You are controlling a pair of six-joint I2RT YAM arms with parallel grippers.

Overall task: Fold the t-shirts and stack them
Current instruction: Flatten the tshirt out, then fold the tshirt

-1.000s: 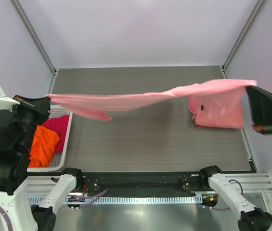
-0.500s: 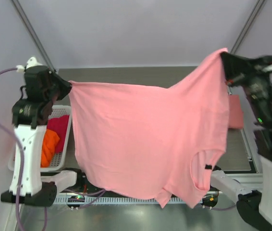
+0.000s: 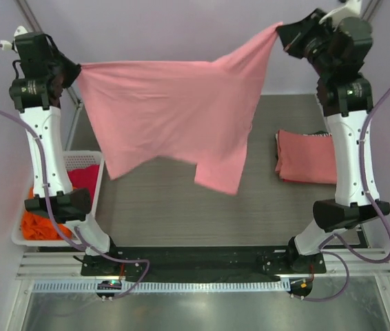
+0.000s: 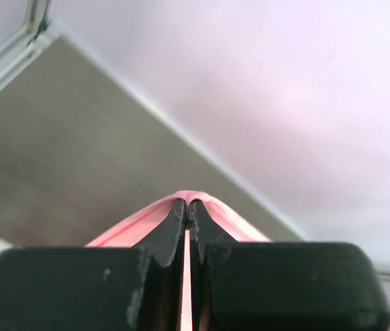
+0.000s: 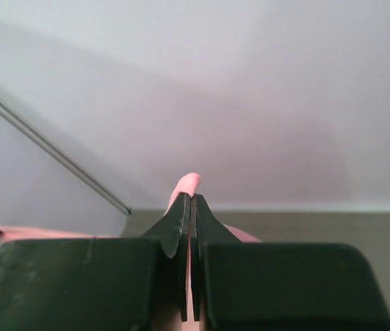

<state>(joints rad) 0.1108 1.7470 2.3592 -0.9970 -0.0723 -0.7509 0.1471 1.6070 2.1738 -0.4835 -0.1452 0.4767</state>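
A light pink t-shirt hangs spread in the air between both raised arms, high above the table. My left gripper is shut on its left corner; the pink cloth shows pinched at the tips in the left wrist view. My right gripper is shut on its right corner, with pink cloth at the tips in the right wrist view. A folded salmon-red t-shirt lies on the table at the right. An orange t-shirt and a magenta t-shirt lie in the basket.
A white lattice basket stands at the table's left edge. The grey wood-grain table runs under the hanging shirt. Purple walls and metal frame posts enclose the back and sides.
Both arms have swung back and slightly down, carrying the pink shirt through the air. Its lower edge now hangs clear of the front edge.
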